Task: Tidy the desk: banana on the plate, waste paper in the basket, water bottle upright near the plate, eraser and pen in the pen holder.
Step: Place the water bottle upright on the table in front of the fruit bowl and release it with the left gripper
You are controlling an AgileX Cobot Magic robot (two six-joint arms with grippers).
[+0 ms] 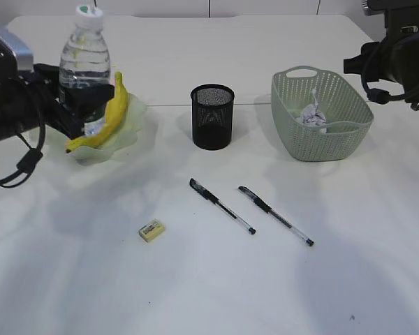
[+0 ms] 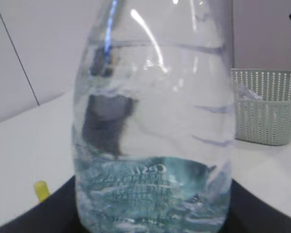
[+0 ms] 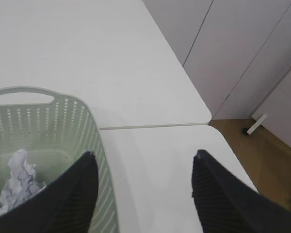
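The water bottle (image 1: 84, 57) is held upright above the table at the far left, just behind the pale green plate (image 1: 129, 132). My left gripper (image 1: 80, 105) is shut on its lower body, and in the left wrist view the water bottle (image 2: 153, 121) fills the space between the dark fingers (image 2: 34, 218). The banana (image 1: 110, 115) lies on the plate. Waste paper (image 1: 312, 115) sits in the green basket (image 1: 297, 143). Two pens (image 1: 221, 206) (image 1: 274, 216) and a yellow eraser (image 1: 151, 230) lie on the table in front of the black mesh pen holder (image 1: 212, 116). My right gripper (image 3: 144, 153) hangs open and empty above the basket's right rim (image 3: 94, 141).
The table's right edge and corner (image 3: 203, 119) lie close beyond the basket, with wooden floor below. Both pens lie at a slant between the pen holder and the front of the table. My right arm (image 1: 398, 63) is raised at the far right.
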